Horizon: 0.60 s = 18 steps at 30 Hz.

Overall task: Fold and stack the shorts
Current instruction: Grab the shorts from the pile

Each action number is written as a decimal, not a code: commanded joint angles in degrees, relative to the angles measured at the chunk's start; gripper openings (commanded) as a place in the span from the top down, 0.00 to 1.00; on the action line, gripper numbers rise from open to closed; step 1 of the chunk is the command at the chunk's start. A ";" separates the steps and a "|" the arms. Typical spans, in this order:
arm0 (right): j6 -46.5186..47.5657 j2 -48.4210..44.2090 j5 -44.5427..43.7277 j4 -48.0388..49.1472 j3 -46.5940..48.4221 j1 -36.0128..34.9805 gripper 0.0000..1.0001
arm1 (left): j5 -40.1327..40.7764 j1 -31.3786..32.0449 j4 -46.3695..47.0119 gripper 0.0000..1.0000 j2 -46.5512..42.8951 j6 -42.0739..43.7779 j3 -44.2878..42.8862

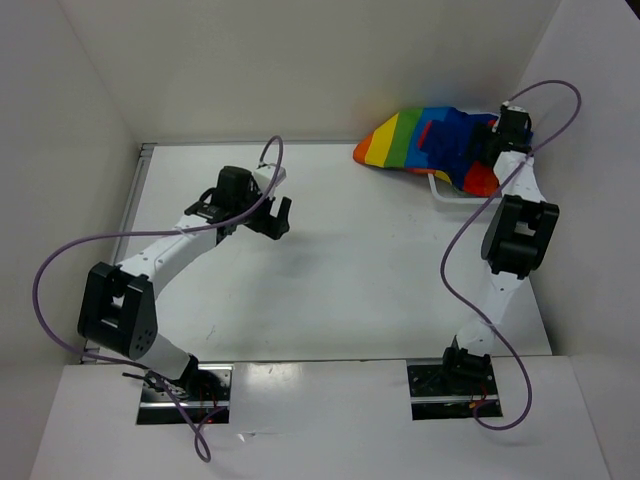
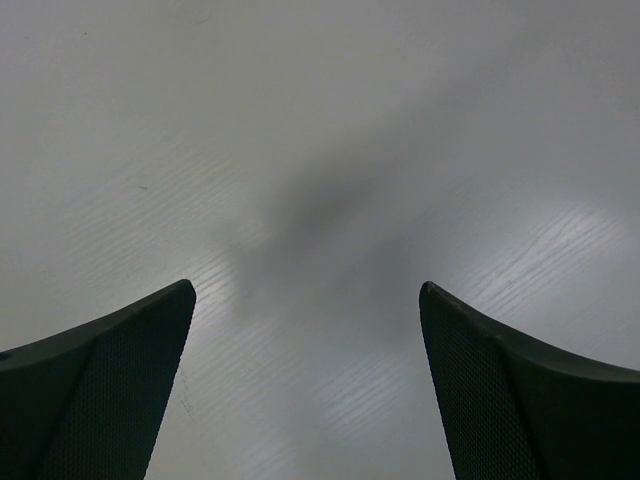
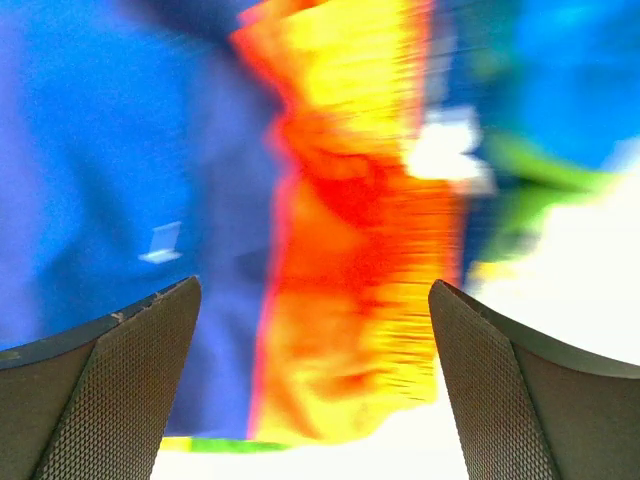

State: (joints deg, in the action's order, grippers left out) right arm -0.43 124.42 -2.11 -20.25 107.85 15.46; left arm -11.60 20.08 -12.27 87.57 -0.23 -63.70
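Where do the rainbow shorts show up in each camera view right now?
Top external: shorts heaped at the far right corner of the table.
Left wrist: not in it; only table beyond the open left fingers.
Right wrist: blurred, filling the view beyond the open right fingers.
Shared landmark: the blue panel of the shorts, seen in top external and right wrist.

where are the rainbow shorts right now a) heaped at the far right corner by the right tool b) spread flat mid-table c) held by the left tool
A: the shorts lie heaped at the far right corner of the table next to the right tool, while the left tool is open and holds nothing.
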 commanded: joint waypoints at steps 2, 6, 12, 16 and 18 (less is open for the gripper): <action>-0.63 -2.69 -6.67 1.96 -1.24 2.11 0.01 | -0.80 0.32 0.67 0.01 -1.53 0.23 -0.02; -0.63 -2.16 -7.21 1.97 -1.24 2.11 0.01 | -1.32 0.32 0.67 0.01 0.23 0.23 -2.56; -0.10 2.05 -2.99 1.35 -0.19 2.64 0.01 | -1.85 0.32 -0.02 0.01 4.62 0.23 -6.43; -0.10 3.28 -0.36 0.30 0.43 2.64 0.02 | -1.85 0.32 -0.56 0.01 5.86 0.23 -8.19; 0.43 3.28 1.83 -0.31 0.43 2.64 0.06 | -1.85 0.32 -0.56 0.01 6.38 0.23 -8.19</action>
State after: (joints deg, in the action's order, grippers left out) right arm -0.25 127.11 -3.60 -20.36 106.91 18.39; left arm -12.25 20.08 -13.19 93.19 -0.23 -69.45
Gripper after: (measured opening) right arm 0.955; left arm 0.993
